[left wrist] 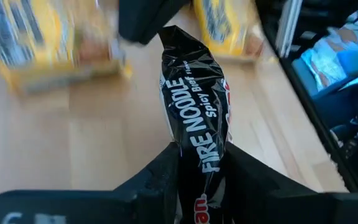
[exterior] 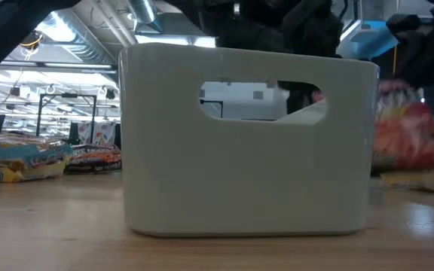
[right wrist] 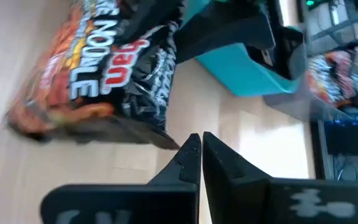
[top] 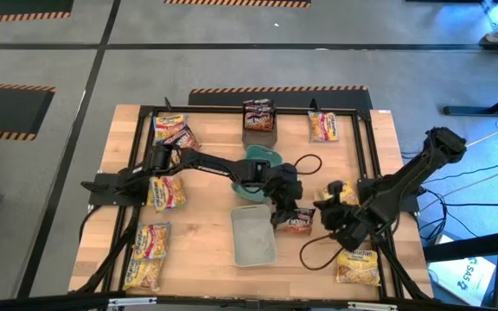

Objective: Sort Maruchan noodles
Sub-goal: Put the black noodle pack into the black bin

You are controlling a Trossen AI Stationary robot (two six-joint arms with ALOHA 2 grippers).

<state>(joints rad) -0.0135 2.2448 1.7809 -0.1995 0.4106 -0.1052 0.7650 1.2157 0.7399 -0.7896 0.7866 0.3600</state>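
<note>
Black crinkly "FIRE NOODLE" packet (left wrist: 194, 118) sits pinched in my left gripper (left wrist: 199, 177), just right of the whitish rectangular tray (top: 253, 236); bare counter (top: 206, 225) surrounds it. My right gripper (right wrist: 199, 149), clenched empty, moves beside it.

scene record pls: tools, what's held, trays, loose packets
left tool: closed around dark Fire Noodle packet, right of whitish tray
right tool: shut, holds nothing, beside that packet
teal tray: mid-table, partly under left arm
dark tray: far edge, dark packet in it
yellow packets: scattered along left side, more at far right and near right
</note>
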